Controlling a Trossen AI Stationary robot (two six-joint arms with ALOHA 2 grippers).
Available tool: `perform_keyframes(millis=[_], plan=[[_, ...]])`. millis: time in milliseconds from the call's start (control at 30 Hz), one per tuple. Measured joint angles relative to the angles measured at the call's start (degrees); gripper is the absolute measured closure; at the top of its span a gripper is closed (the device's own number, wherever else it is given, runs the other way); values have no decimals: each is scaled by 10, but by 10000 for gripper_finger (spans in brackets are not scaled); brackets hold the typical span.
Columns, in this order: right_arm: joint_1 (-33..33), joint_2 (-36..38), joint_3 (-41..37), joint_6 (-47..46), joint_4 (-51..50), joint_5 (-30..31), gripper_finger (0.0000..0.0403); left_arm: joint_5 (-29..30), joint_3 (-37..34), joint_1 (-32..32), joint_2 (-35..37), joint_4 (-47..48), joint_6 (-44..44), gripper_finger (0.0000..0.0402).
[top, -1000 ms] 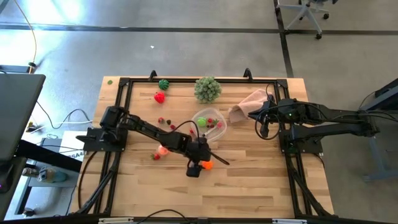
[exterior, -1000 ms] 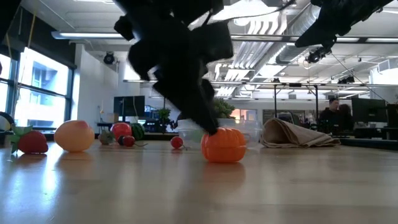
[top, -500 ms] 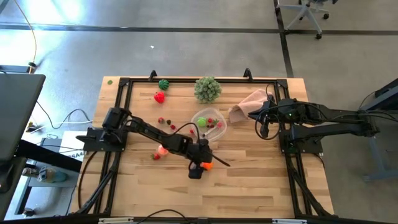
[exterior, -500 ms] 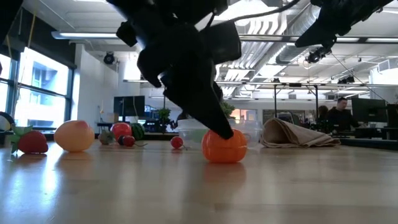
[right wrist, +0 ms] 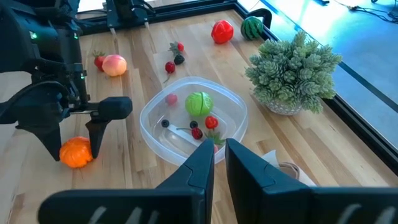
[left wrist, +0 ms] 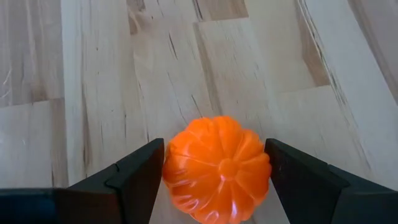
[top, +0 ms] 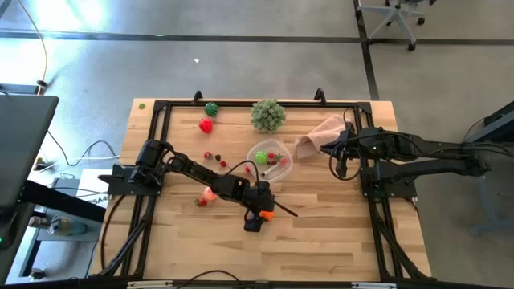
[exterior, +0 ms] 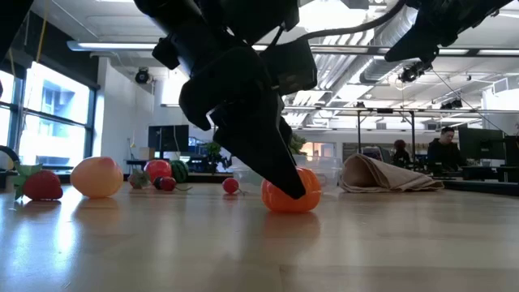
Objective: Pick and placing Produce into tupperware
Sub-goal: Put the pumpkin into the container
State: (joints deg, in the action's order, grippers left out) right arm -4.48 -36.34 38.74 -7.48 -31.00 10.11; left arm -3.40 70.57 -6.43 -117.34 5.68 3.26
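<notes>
Both fingers (left wrist: 137, 177) now flank pumpkin (left wrist: 217, 168).

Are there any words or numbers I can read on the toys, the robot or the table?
None can be read.
The orange toy pumpkin, clear tupperware and wooden table carry no writing.
A white label beside the left arm's base has marks too small to read.
</notes>
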Motion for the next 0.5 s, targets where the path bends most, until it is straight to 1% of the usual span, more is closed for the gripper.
perform_keyframes(millis=[500], plan=[[0, 0, 0, 0, 0, 2, 373, 0, 0, 0, -6, 13, 0, 135]])
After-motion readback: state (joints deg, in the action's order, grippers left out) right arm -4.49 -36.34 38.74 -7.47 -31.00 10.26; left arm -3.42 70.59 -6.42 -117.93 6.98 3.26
